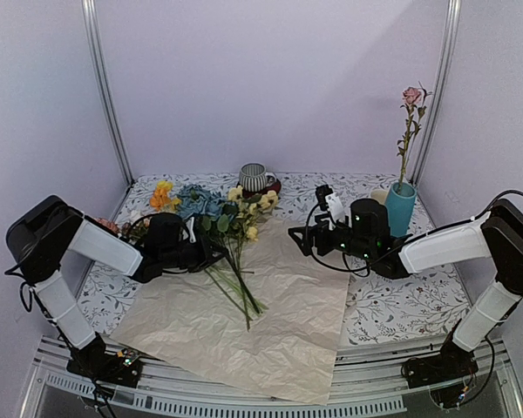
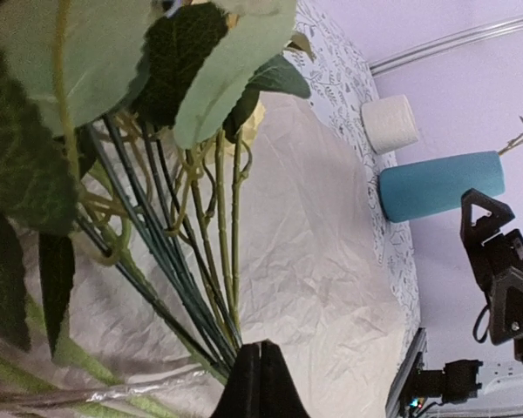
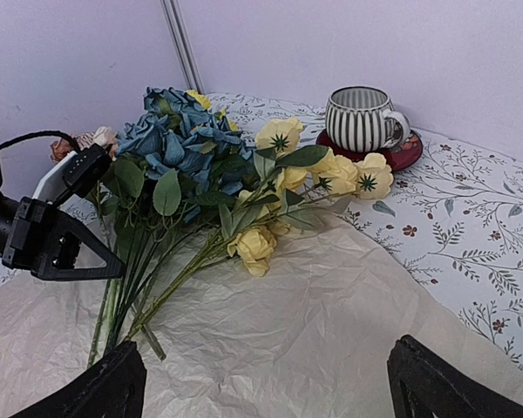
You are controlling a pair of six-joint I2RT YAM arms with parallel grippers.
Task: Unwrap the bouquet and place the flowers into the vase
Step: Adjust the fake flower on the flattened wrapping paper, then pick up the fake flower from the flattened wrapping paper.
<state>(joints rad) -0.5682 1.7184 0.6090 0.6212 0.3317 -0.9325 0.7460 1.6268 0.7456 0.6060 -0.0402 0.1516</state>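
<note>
The bouquet is unwrapped. Its flowers lie loose left of centre on the flattened peach paper, blue and yellow blooms towards the back and stems fanning forward. My left gripper is low at the stems. Its jaws are pressed shut, the stem ends in front of them and to their right, and nothing shows between them. My right gripper hovers over the paper's right part, and its jaws are wide open over bare paper. The teal vase stands at the back right with one pink rose in it.
A striped grey cup on a red saucer stands at the back centre. A cream mug stands just left of the vase. Orange and pink blooms lie at the far left. Metal frame posts stand in the back corners.
</note>
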